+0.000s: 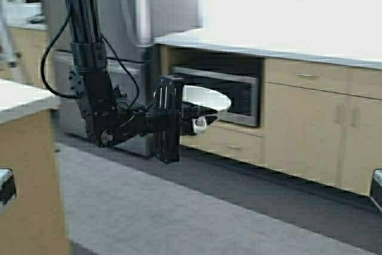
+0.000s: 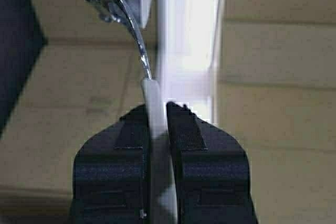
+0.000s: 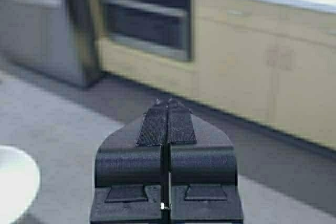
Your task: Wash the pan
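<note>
My left gripper (image 1: 192,119) is held out in front of me over the floor, shut on the short handle (image 1: 200,125) of the white pan (image 1: 208,98). The pan hangs level in the air in front of the built-in oven. In the left wrist view the gripper (image 2: 156,109) clamps the pale handle (image 2: 154,106), and a curved metal bracket (image 2: 127,20) runs from it to the pan body. My right gripper (image 3: 168,103) is shut and empty, well above the floor, and is outside the high view.
A pale counter (image 1: 268,45) runs across the back over wooden cabinets (image 1: 322,126) and a steel built-in oven (image 1: 239,91). A steel fridge (image 1: 128,16) stands at the back left. An island counter (image 1: 21,97) is close on my left. Grey floor (image 1: 179,207) lies ahead. A white rounded edge (image 3: 16,182) shows in the right wrist view.
</note>
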### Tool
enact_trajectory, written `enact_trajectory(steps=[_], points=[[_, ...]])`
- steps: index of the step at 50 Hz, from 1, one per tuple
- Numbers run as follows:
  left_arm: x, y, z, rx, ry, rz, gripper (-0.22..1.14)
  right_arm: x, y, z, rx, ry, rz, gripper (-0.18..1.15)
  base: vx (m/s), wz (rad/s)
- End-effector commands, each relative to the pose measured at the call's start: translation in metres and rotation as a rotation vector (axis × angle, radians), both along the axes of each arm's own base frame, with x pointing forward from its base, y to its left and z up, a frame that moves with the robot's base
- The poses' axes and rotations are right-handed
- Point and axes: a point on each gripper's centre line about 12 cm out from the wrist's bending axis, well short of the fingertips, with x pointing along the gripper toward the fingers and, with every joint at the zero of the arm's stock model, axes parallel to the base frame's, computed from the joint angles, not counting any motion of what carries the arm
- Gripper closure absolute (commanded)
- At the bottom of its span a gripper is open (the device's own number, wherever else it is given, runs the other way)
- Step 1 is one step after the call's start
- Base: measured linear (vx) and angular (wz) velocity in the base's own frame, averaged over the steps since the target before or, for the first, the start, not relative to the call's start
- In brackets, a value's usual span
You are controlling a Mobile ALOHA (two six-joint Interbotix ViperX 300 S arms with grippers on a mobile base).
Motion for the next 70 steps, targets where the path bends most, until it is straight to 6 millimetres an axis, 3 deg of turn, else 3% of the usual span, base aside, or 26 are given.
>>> enact_trajectory(steps=[1, 24, 53, 70], points=[[0.004, -0.006, 0.021, -0.035, -0.072, -0.016, 0.89, 0.003, 0.000, 0.009, -0.001, -0.028, 0.002, 0.91, 0.11, 0.59], [0.003, -0.005, 0.020, -0.033, -0.070, -0.015, 0.89, 0.003, 0.000, 0.011, 0.026, -0.034, 0.000, 0.91, 0.13, 0.66], [0.011, -0.004, 0.034, -0.046, -0.107, -0.042, 0.89, -0.004, 0.000, 0.013, 0.023, -0.055, 0.001, 0.91, 0.15, 0.50], [0.029, 0.022, 0.035, -0.010, -0.077, -0.008, 0.89, -0.003, 0.000, 0.012, 0.023, -0.049, 0.001, 0.91, 0.17, 0.32]])
